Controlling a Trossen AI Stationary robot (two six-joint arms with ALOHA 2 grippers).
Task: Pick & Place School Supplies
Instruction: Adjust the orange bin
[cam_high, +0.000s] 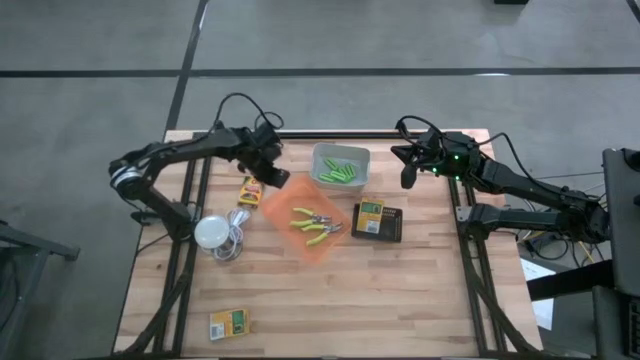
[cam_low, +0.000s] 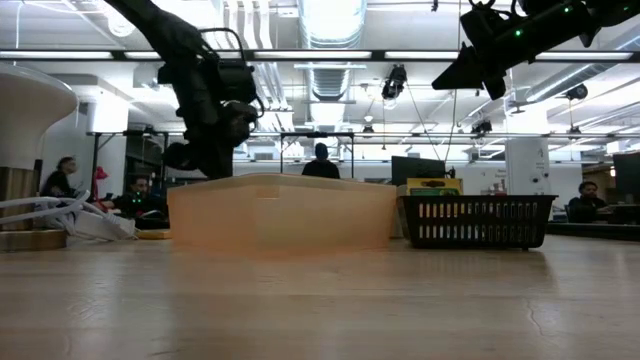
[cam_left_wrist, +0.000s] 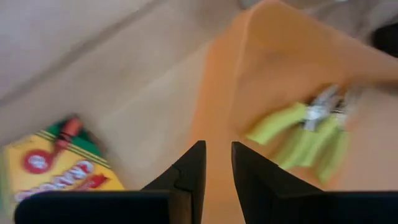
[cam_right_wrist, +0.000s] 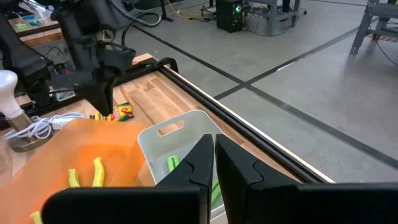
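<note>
Yellow-and-green box at the counter's near edge. Pliers lie in orange bin. Left hand above bin's rim, fingers narrowly parted, empty. Right hand closed, raised beside grey bin.

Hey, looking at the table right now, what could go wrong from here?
The left gripper hangs at the orange bin's corner, jaws slightly apart and empty; lowering there could clip the rim and shove or tip it. The yellow-and-green box lies right beside that bin, so a grab might catch both. The right gripper, jaws shut, waits near the grey bin.
</note>
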